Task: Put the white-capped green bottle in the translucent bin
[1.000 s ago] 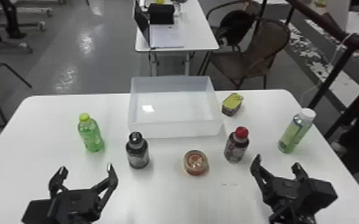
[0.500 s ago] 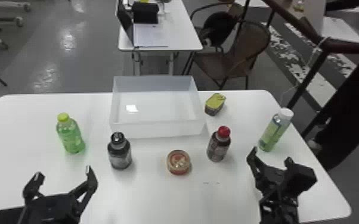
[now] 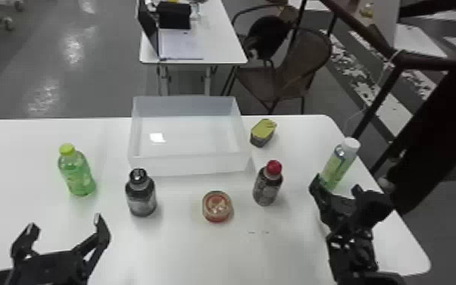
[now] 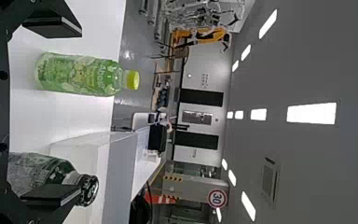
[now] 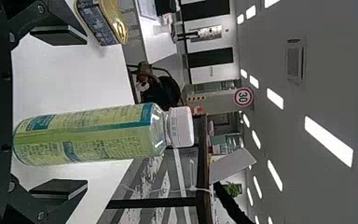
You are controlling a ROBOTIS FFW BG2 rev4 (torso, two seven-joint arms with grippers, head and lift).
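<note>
At the right of the table (image 3: 295,250), the right gripper (image 3: 336,182) has its fingers wide and empty. The white-capped green bottle (image 5: 84,135) stands upright, nearer the outer finger; an off-centre approach could catch and topple it. Further inward, a low carry to the translucent bin (image 3: 189,165) risks striking the red-capped bottle (image 3: 267,185). Left gripper (image 3: 65,222): wide, empty, at the table's left.
</note>
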